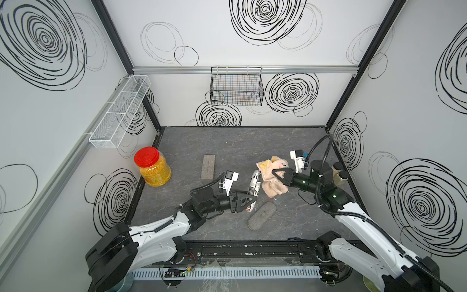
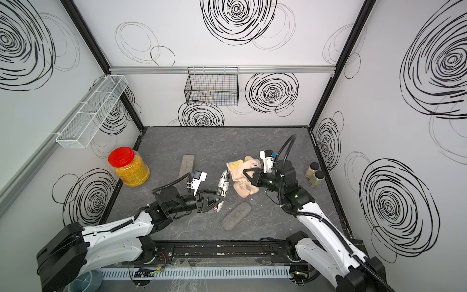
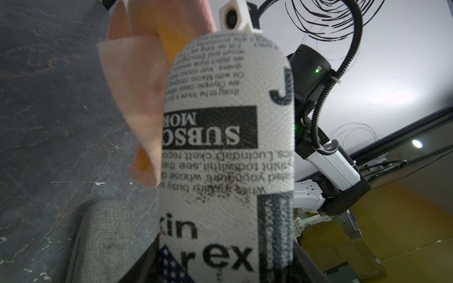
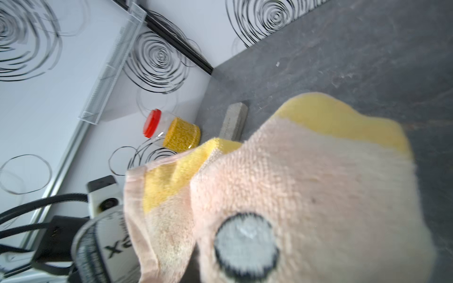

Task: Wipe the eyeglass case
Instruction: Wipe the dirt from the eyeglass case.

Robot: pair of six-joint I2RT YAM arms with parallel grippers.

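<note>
Found the white, newsprint-patterned eyeglass case (image 1: 255,185) (image 2: 224,185) lifted clear of the dark grey stone-look table (image 1: 227,146), tilted, above the table's middle. Saw its near end clamped in the left end effector (image 1: 250,199) (image 2: 217,199), jaws closed in tight on it. Saw it fill the middle of the left wrist view (image 3: 228,147), print upside down.

Noted the right end effector (image 1: 276,178) (image 2: 246,175) nearly closed on a bunched peach-and-yellow terry cloth (image 1: 274,191) (image 2: 243,189) (image 4: 306,183). Saw that cloth against the case's far end, on the side toward the right arm, seemingly touching in both top views.

Also noted, all on the table and apart from both arms:
- a grey fabric oval case (image 1: 261,216) below the raised one
- a grey rectangular block (image 1: 208,166)
- a red-lidded clear jar of yellow grains (image 1: 151,168) by the left wall
- two small black-capped bottles (image 1: 340,173) by the right wall
</note>
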